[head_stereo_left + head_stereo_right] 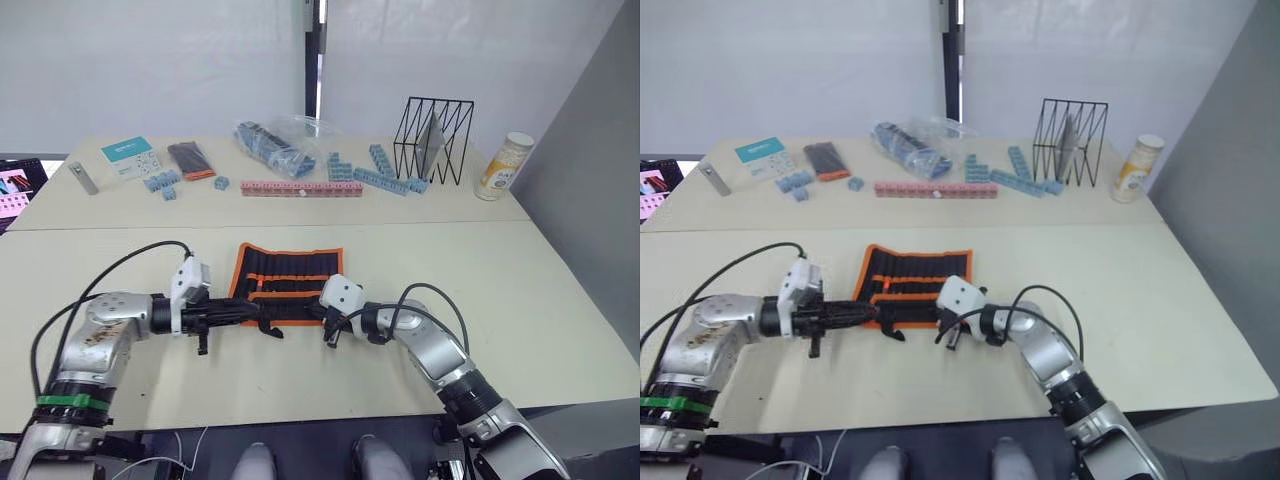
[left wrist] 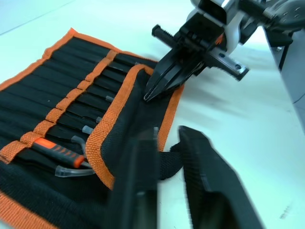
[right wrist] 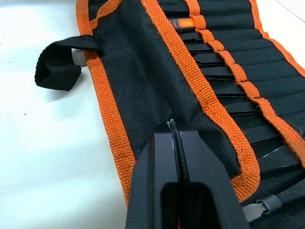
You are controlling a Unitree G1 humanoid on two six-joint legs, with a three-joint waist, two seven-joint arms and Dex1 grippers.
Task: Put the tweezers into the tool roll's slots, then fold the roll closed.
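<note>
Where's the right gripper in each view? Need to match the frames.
Left eye view: right gripper, centre, at the tool roll's near right corner.
Right eye view: centre, same corner of the roll.
Left wrist view: upper middle, tips pinching the folded flap's black fabric.
Right wrist view: bottom centre, shut on the flap.
Shared landmark: the roll's orange piping.

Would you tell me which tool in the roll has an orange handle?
The one in the end slot of the tool roll, nearest the left gripper; the rest are black.
</note>
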